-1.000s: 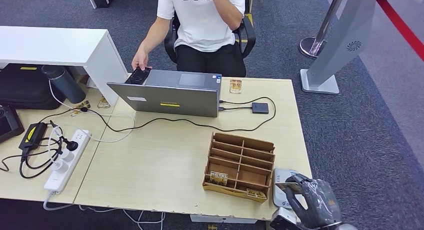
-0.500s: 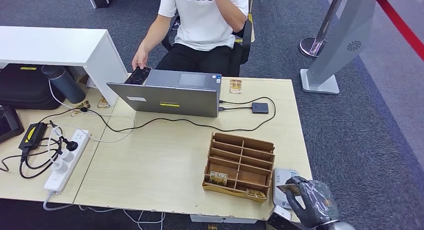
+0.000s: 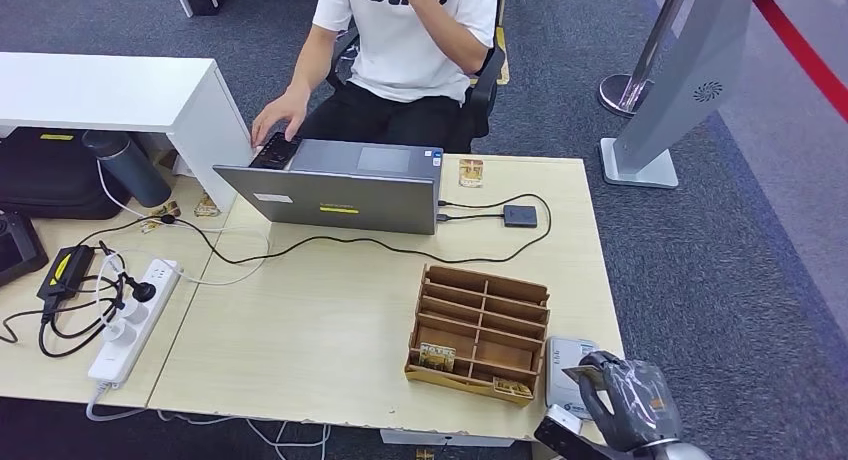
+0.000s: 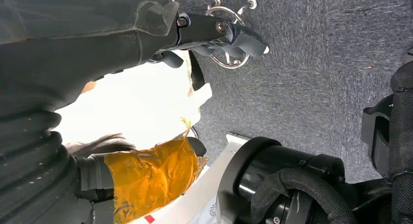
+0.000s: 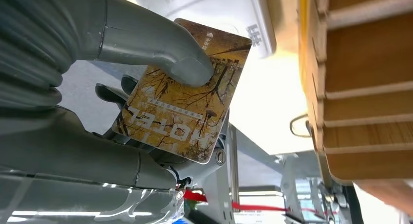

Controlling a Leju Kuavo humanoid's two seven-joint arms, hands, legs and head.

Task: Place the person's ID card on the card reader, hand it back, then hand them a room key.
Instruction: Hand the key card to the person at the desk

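A light wooden table (image 3: 330, 320) carried an open laptop (image 3: 340, 185), a wooden slotted card organiser (image 3: 480, 332), a white card reader (image 3: 566, 360), a small black device (image 3: 520, 216) and a card (image 3: 471, 172)

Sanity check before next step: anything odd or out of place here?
Nothing damaged or spilled. One card lies loose on the desk beside the laptop, apart from the wooden card organizer. The right hand pinches a hotel card near the card reader.
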